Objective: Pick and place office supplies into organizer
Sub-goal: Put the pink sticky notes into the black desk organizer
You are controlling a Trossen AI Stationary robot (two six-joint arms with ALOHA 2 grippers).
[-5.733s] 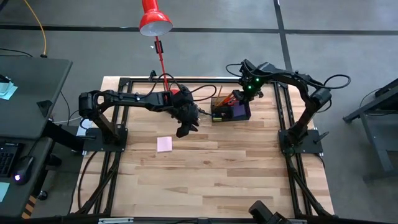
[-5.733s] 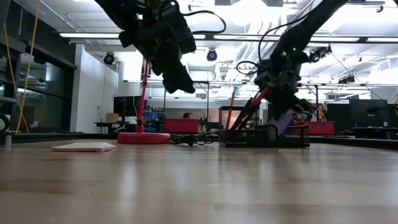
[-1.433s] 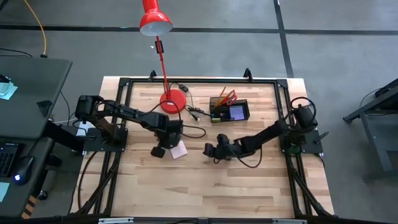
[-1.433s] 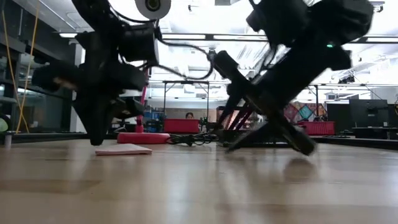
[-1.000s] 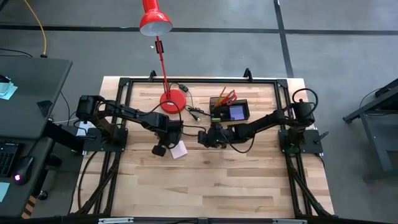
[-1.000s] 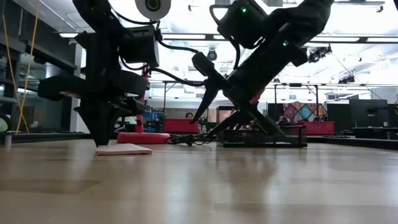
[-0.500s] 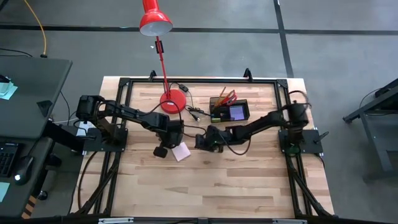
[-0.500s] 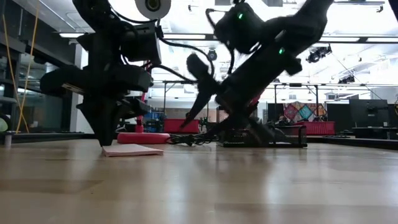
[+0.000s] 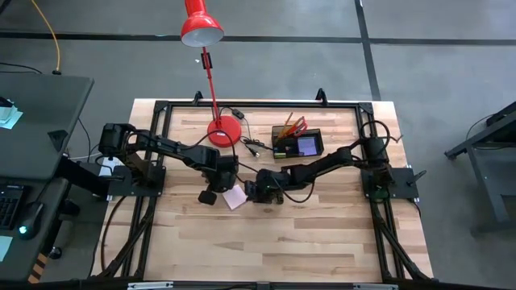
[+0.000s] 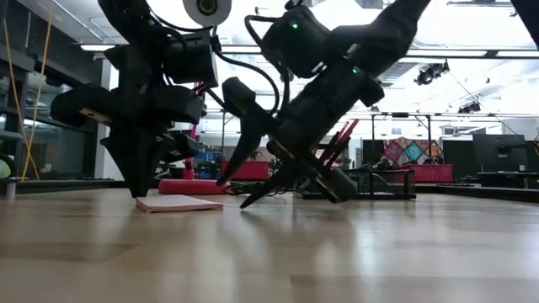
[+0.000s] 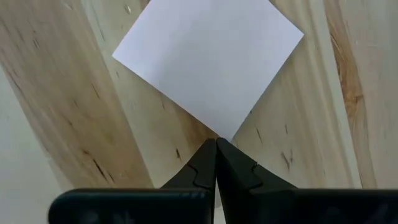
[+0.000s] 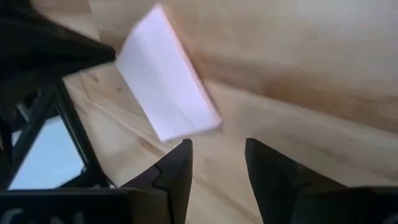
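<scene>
Since a moment ago my right gripper (image 9: 256, 192) has slid farther across the worktop (image 9: 322, 234), away from the organizer (image 9: 298, 145) and up close to the pink sticky-note pad (image 9: 235, 197), which has itself shifted and turned a little under my left gripper (image 9: 223, 192). My left gripper's fingers are pressed together, their tips touching one corner of the pad (image 11: 208, 62), which lies flat on the wood. My right gripper hangs low and tilted just beside the pad, fingers (image 12: 177, 171) spread apart with nothing between them, the pad (image 12: 165, 102) just ahead of them. At the far side the organizer sits near the red lamp base (image 9: 225, 130), with red-handled scissors (image 9: 295, 126) and a purple pad (image 9: 308, 146) in it.
</scene>
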